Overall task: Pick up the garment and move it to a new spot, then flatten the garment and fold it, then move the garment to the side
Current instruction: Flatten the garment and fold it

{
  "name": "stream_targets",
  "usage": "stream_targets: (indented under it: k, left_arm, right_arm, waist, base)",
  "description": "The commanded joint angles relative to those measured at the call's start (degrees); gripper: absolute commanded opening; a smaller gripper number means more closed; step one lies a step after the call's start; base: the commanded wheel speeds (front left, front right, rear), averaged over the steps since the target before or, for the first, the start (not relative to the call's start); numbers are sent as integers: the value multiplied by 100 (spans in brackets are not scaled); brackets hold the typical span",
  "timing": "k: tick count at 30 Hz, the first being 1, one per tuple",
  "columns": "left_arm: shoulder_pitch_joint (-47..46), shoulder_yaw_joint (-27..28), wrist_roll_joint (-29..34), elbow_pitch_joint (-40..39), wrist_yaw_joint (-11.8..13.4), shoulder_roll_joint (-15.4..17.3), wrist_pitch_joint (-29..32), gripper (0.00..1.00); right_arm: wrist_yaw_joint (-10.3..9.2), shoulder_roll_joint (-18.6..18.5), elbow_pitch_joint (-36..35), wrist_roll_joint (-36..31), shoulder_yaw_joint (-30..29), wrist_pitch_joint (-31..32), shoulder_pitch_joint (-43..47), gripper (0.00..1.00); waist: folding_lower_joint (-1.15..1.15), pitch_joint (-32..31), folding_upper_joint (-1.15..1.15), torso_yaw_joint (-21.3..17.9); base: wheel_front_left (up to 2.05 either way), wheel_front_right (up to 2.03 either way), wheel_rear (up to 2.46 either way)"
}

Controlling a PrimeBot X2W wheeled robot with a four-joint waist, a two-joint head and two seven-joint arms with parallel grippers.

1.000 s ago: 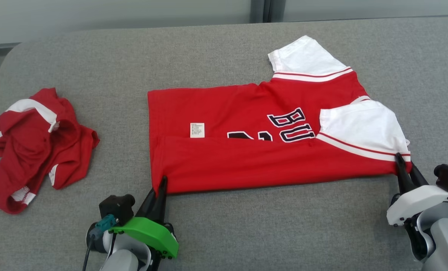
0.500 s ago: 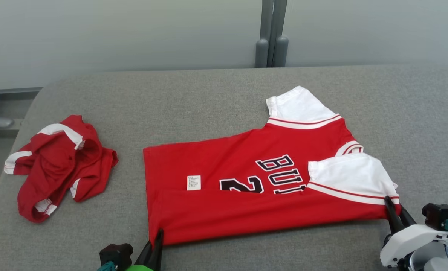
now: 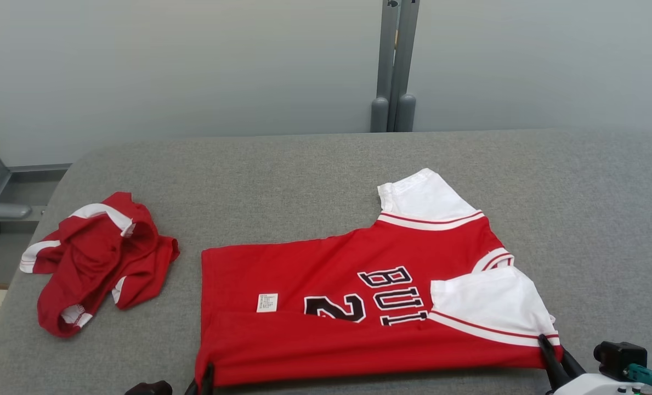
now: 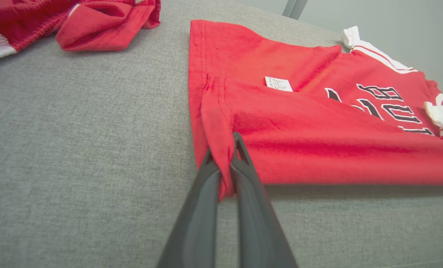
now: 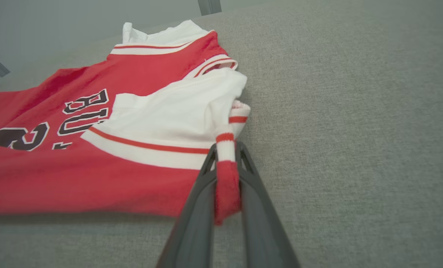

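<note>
The red jersey (image 3: 331, 334), white-sleeved and black-lettered, is laid half-folded on the grey table (image 3: 282, 175). Its hem corner is pinched by the left gripper (image 4: 223, 145), its sleeve seam by the right gripper (image 5: 227, 146).

We hold both arms low and apart, one at each end of the near edge. Our left gripper (image 4: 223, 147) has its two long dark fingers pressed tight together on a thin pinch of the garment (image 4: 318, 130). Our right gripper (image 5: 226, 147) is clamped on a thicker roll of the same cloth, its fingers slightly parted around it. In the head view, our right fingers rise from the pale wrist housing (image 3: 589, 387) at the lower right.
</note>
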Motion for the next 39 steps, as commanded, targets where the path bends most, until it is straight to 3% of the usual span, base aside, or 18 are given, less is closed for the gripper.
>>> stream_targets:
  k: [1, 7, 8, 9, 10, 11, 23, 29, 39]
  left_arm:
    - [41, 89, 55, 57, 13, 71, 1, 0]
    - [29, 143, 225, 240, 13, 86, 2, 0]
    - [10, 170, 245, 258, 13, 79, 1, 18]
    - [10, 214, 276, 296, 13, 64, 1, 41]
    - [10, 228, 331, 337, 13, 45, 2, 76]
    - [3, 234, 353, 359, 13, 22, 2, 100]
    - [-336, 781, 859, 127, 33, -85, 1, 100]
    - [-1184, 568, 1095, 278, 8, 61, 1, 100]
    - [-2539, 245, 702, 984, 11, 230, 1, 100]
  right_arm:
    - [-11, -25, -36, 47, 27, 1, 86, 0]
    - [-11, -69, 43, 196, 183, 0, -48, 0]
    - [-11, -72, 69, 243, 194, 1, -69, 0]
    - [-11, -80, 98, 271, 202, 1, -88, 44]
    - [-11, -89, 126, 291, 212, 1, -110, 100]
    - [-11, -95, 149, 309, 215, 0, -144, 100]
    - [-10, -108, -282, -236, -459, 1, -369, 100]
    - [-10, 63, -559, -489, -426, 1, -667, 100]
    - [-10, 182, -816, -576, -245, 1, -1134, 100]
  waist:
    - [0, 19, 0, -36]
    - [0, 87, 0, -100]
    - [0, 96, 0, -99]
    - [0, 105, 0, -96]
    - [0, 114, 0, -91]
    - [0, 125, 0, -84]
    - [0, 402, 0, 18]
    - [0, 852, 0, -40]
    - [0, 1599, 0, -253]
  base:
    - [0, 0, 0]
    - [0, 0, 0]
    - [0, 0, 0]
    - [0, 0, 0]
    - [0, 0, 0]
    - [0, 0, 0]
    - [0, 0, 0]
    - [0, 0, 0]
    - [0, 0, 0]
